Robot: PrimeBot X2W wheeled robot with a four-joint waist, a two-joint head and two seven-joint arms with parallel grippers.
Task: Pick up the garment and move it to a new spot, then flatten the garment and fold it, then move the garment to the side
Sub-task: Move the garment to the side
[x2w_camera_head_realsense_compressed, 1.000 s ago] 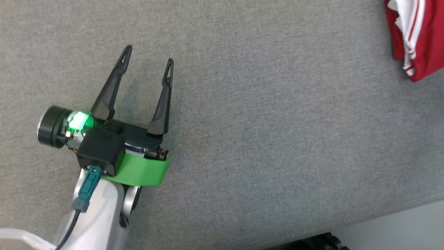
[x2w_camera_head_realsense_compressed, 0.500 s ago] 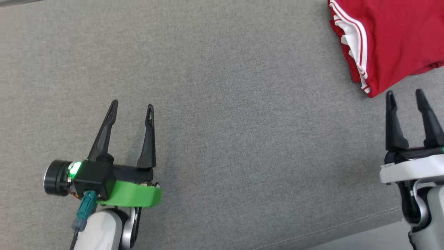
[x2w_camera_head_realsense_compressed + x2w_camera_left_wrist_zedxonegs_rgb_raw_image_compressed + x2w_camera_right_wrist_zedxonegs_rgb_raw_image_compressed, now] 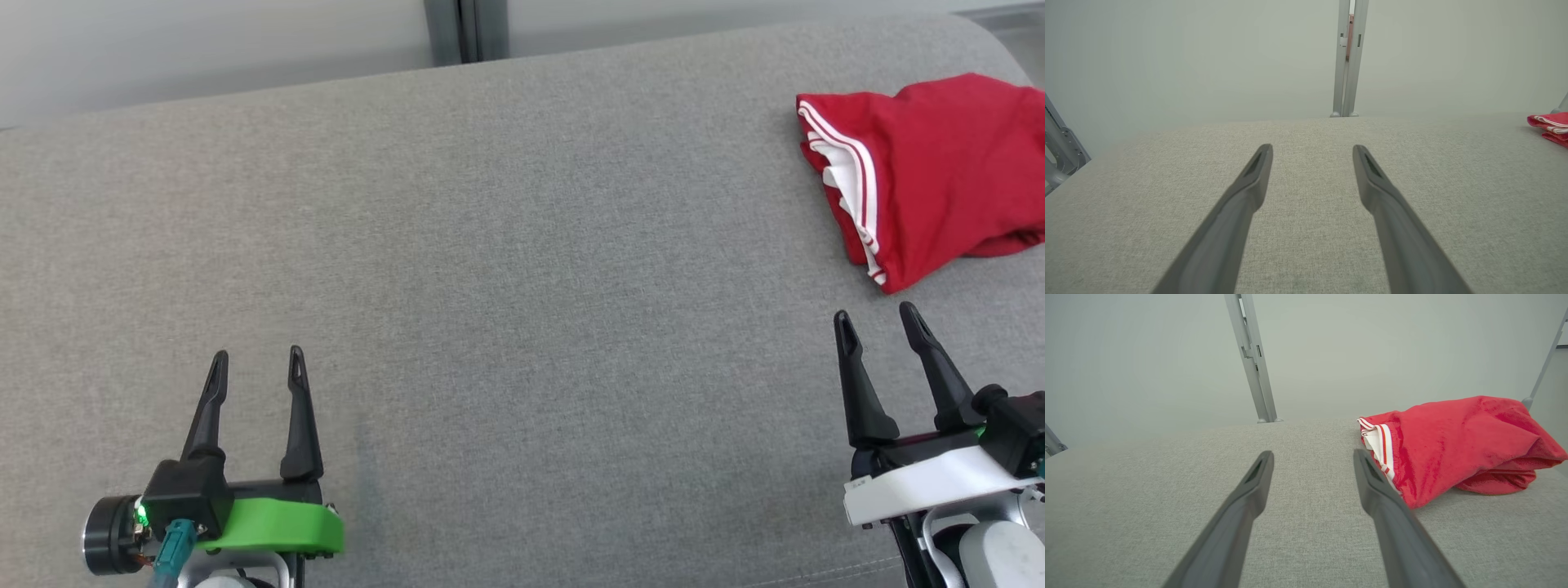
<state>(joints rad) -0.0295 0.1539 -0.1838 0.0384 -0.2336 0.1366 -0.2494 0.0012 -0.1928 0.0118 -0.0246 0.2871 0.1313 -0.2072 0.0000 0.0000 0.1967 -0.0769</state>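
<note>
The garment (image 3: 931, 171) is a red piece with white-striped trim, lying folded in a bundle at the far right of the grey cushioned surface (image 3: 522, 269). In the right wrist view the garment (image 3: 1457, 445) lies just right of and beyond my right fingers. My right gripper (image 3: 878, 320) hovers open a short way in front of it, touching nothing. At the lower left my left gripper (image 3: 257, 359) stands open and empty, far from the cloth. The left wrist view catches an edge of the garment (image 3: 1549, 126) at its far right.
A pale wall with a grey vertical post (image 3: 465, 31) runs behind the cushion's back edge. A metal frame part (image 3: 1057, 147) stands off the cushion's left end. The cushion's front seam (image 3: 816, 572) runs near my right arm.
The camera has tilted up and turned, so the whole picture shifted down and the wall came into view. My right gripper has come into the picture; both grippers stay open.
</note>
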